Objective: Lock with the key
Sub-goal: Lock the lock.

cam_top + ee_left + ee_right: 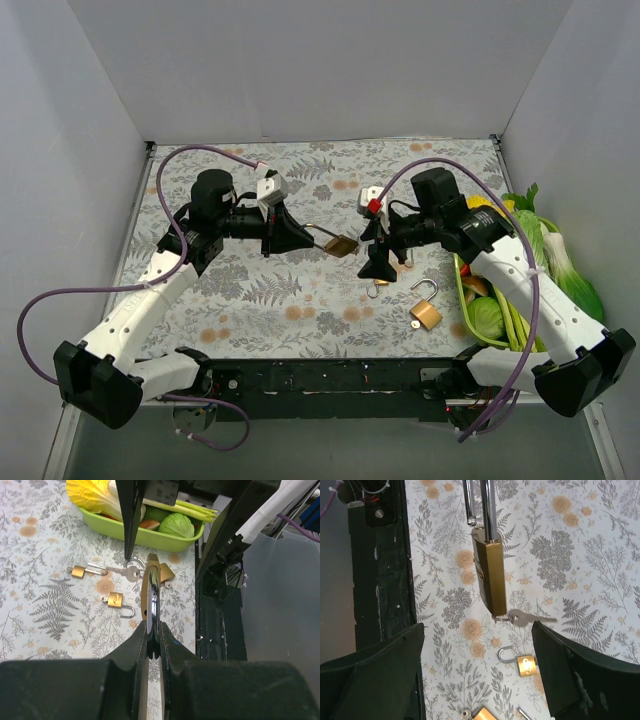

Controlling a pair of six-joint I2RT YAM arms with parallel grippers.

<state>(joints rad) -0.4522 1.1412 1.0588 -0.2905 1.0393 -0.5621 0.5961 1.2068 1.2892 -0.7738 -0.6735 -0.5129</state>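
We find the left gripper [154, 636] clamped on the steel shackle [490, 505] of the large padlock [490, 575]. The padlock hangs clear of the flowered cloth [585, 555] with the shackle's free leg out of the body, so it is unlocked. The right gripper [479, 630] stands wide apart and empty, just short of the large padlock's keyhole end. The key [526, 618] shows just beside that end. It appears to be up clear of the cloth, blade pointing away from the large padlock, though we cannot tell whether it touches the body. We judge three risks. The key is thin and flat, so a pinch may knock it aside or swing it. The closing fingers may knock the hanging body and swing it in the left grip, spoiling alignment with the keyhole. A grip on the blade rather than the head would leave nothing to insert.
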